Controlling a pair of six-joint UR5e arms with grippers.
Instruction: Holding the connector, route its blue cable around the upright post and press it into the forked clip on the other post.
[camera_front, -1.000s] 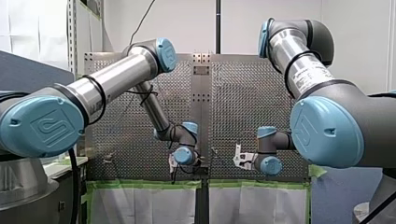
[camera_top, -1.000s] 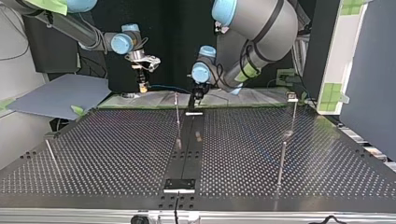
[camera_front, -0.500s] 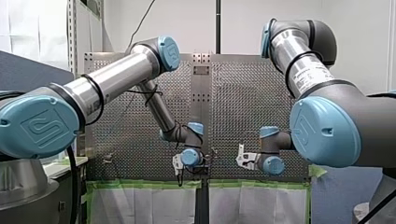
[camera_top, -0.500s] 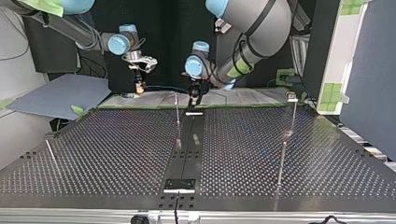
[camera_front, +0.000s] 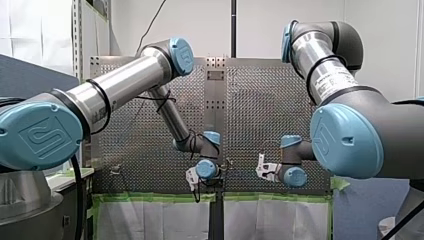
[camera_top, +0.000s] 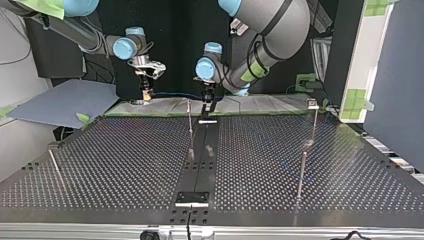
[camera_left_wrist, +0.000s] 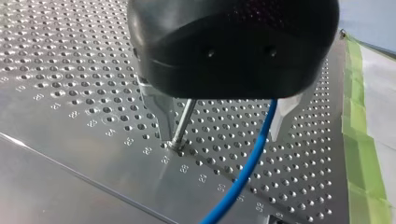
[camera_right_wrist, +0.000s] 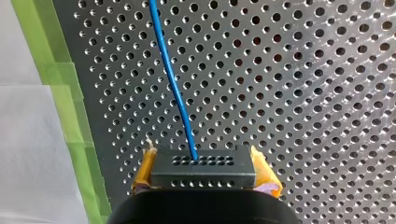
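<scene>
My right gripper (camera_right_wrist: 205, 179) is shut on the black connector (camera_right_wrist: 203, 169), its yellow pads (camera_right_wrist: 264, 172) on either side. The blue cable (camera_right_wrist: 173, 88) leaves the connector and runs ahead over the perforated table. In the top view my right gripper (camera_top: 145, 93) hangs at the back left, and the cable (camera_top: 175, 94) stretches across to my left gripper (camera_top: 207, 102). My left gripper (camera_left_wrist: 219, 128) is open, with the cable (camera_left_wrist: 252, 158) passing loosely between its metal fingers (camera_left_wrist: 158, 116). A thin upright post (camera_left_wrist: 183, 125) stands right beside one finger. A post with a forked clip (camera_top: 313, 104) stands at the back right.
Another slim post (camera_top: 301, 175) rises at the top view's right front, and one more (camera_top: 55, 166) leans near the left edge. A black strip (camera_top: 200, 160) runs down the table's middle. Green tape (camera_left_wrist: 357, 121) lines the table's edge behind the grippers.
Both grippers have shifted a little to the left in the top view, carrying the cable along. The left gripper now sits closer to the middle post.
</scene>
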